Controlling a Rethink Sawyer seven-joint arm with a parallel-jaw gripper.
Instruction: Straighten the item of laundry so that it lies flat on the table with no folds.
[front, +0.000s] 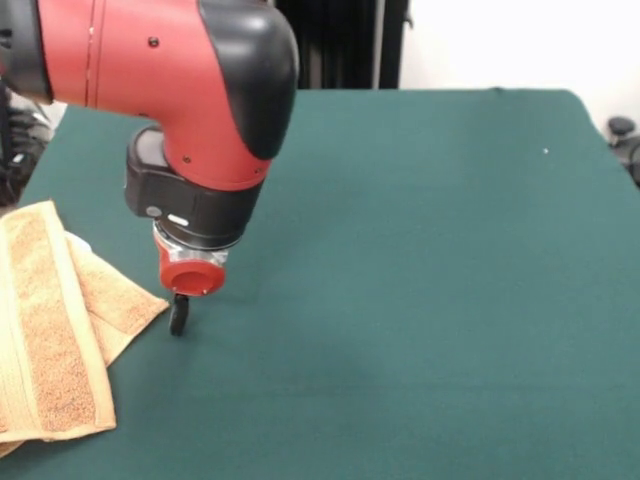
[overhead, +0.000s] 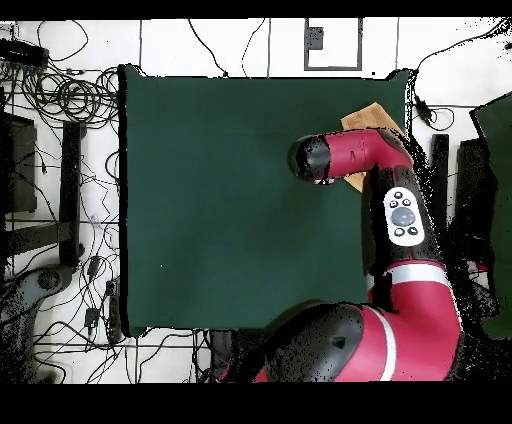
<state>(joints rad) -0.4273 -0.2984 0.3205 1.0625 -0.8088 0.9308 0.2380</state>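
Claw (front: 178, 322) beside folded towel (front: 50, 330) on table (front: 420, 260)

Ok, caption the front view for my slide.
Sawyer's end effector lowered at a corner of the folded tan towel on the green table.

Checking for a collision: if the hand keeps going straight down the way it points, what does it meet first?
Most likely the bare table: the hand points down beside the towel corner, seemingly just clear of it, though depth is uncertain.
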